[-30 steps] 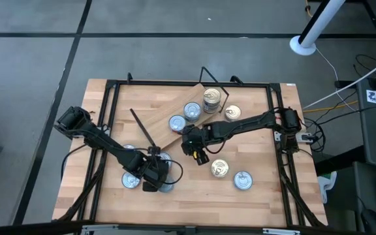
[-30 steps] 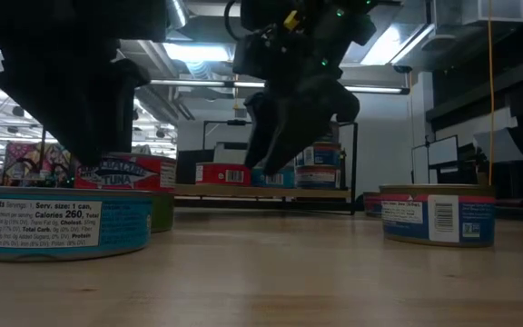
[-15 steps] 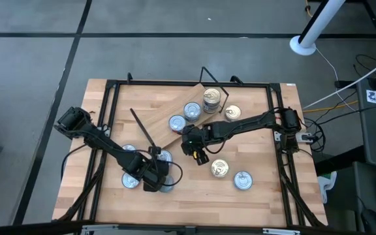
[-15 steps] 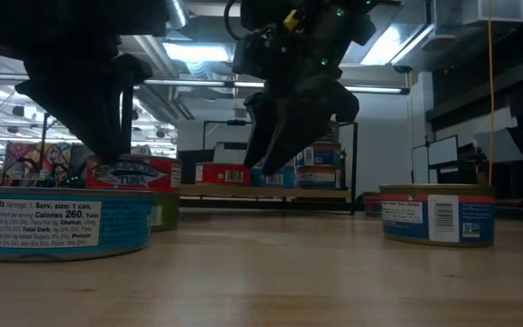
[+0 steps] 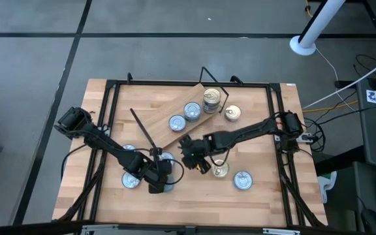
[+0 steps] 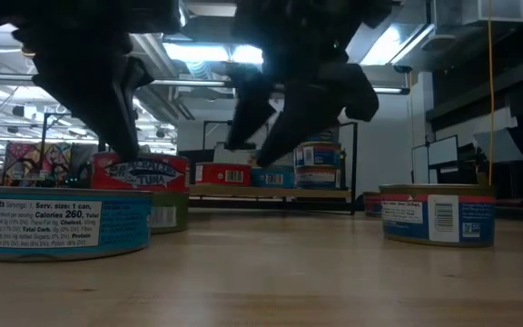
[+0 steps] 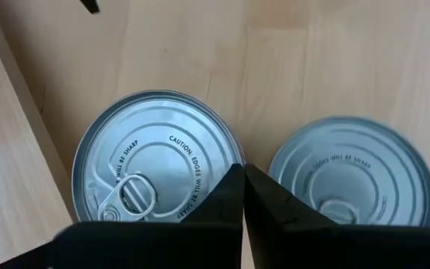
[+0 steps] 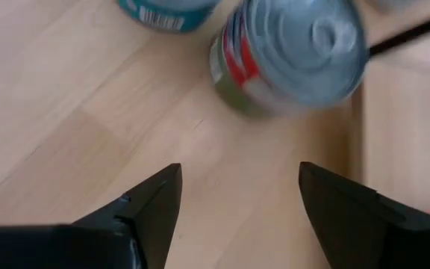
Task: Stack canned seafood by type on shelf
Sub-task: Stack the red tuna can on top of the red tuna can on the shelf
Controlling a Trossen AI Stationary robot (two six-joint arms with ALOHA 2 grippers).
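Ceiling strip lights (image 6: 198, 52) are glaring white in the low view, bleaching out the room's upper part and turning both arms into black silhouettes against it. The counter (image 5: 260, 130) is sitting under even, soft light from above in the high view, with only faint shadows hugging the arms and tins. Near the low camera, the blue-labelled tin (image 6: 62, 223) is showing crisp print, while the shelf (image 6: 261, 192) behind is going slightly soft. In the left wrist view the silvery lid (image 7: 155, 168) is catching a gentle sheen and its embossed lettering is reading sharply. In the right wrist view the red-banded tin (image 8: 290, 56) is smearing with motion blur.
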